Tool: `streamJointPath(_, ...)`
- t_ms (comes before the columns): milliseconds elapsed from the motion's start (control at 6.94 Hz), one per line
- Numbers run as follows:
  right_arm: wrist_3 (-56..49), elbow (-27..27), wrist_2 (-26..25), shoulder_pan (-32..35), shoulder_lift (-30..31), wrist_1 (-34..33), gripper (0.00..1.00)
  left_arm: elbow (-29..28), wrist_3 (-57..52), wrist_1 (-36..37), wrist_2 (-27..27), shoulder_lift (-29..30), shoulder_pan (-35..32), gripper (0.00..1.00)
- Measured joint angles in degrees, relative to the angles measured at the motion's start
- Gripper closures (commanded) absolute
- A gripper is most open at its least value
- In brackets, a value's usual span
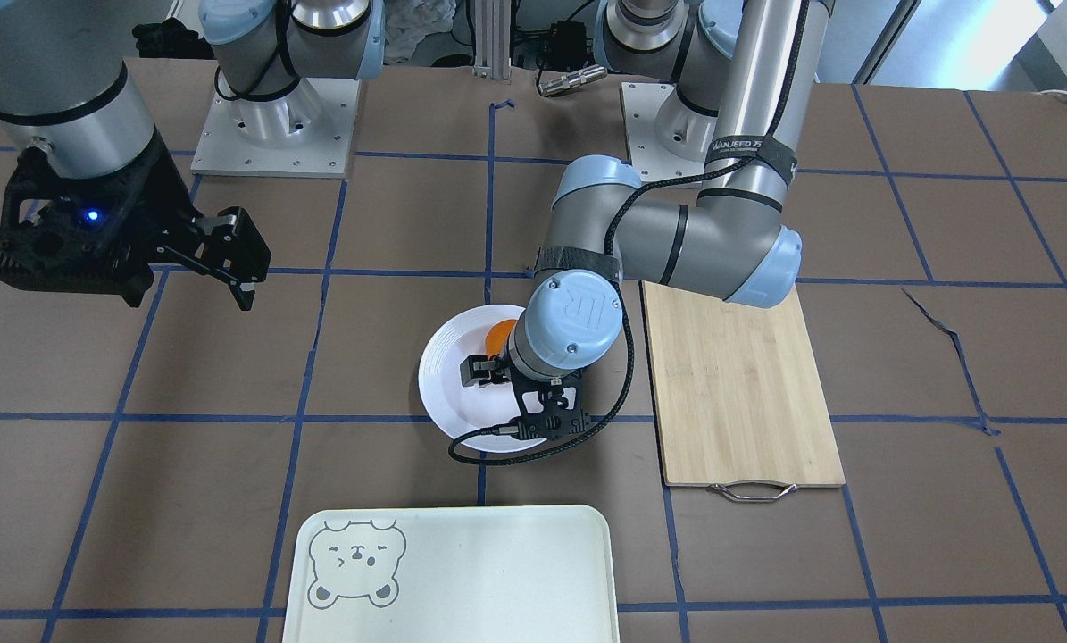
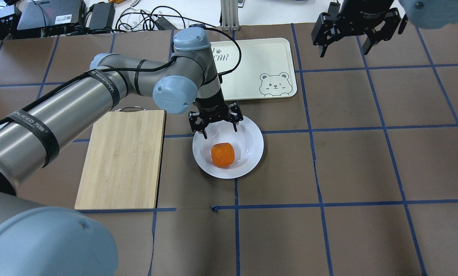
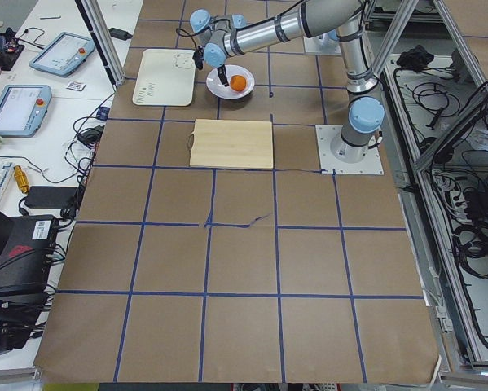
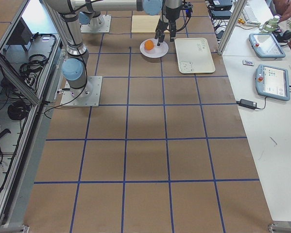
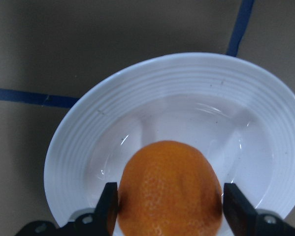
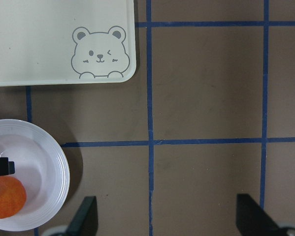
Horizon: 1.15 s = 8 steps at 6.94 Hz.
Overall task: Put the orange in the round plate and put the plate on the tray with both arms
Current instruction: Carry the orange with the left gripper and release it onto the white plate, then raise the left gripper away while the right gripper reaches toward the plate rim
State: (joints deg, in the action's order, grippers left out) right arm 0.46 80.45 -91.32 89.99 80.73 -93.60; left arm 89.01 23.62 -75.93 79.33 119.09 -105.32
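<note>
The orange (image 2: 223, 154) lies in the sunken centre of the round white plate (image 2: 249, 152), which rests on the brown table. My left gripper (image 2: 220, 129) hangs open just above the plate's far rim. In the left wrist view its fingers (image 5: 110, 206) frame the orange (image 5: 169, 189) from above, without closing on it. The cream tray (image 2: 259, 57) with the bear face lies beyond the plate. My right gripper (image 2: 344, 50) hovers open and high over bare table, to the right of the tray and holding nothing.
A bamboo cutting board (image 2: 121, 157) with a metal handle lies left of the plate, under my left arm. Blue tape lines grid the table. Cables and devices crowd the far edge behind the tray.
</note>
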Motion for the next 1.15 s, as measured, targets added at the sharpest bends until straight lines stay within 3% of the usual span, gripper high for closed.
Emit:
streamJointPath(288,0.5,1.6,3.1,-0.1,-2.5,-0.8,0.0,-1.9,0.0,-2.4,1.2,-4.1,2.7,0.0)
streamJointPath(721,2.1,11.9,14.5,0.3,-4.8,-10.9,0.0,-8.6,-10.5,-14.7,9.5,-13.4,10.0,0.0)
streamJointPath(1153,4.4,29.6,26.2,0.7,-5.8,-37.6,0.0,-10.0,-17.0,-16.1,11.5,-22.7,10.8,0.0)
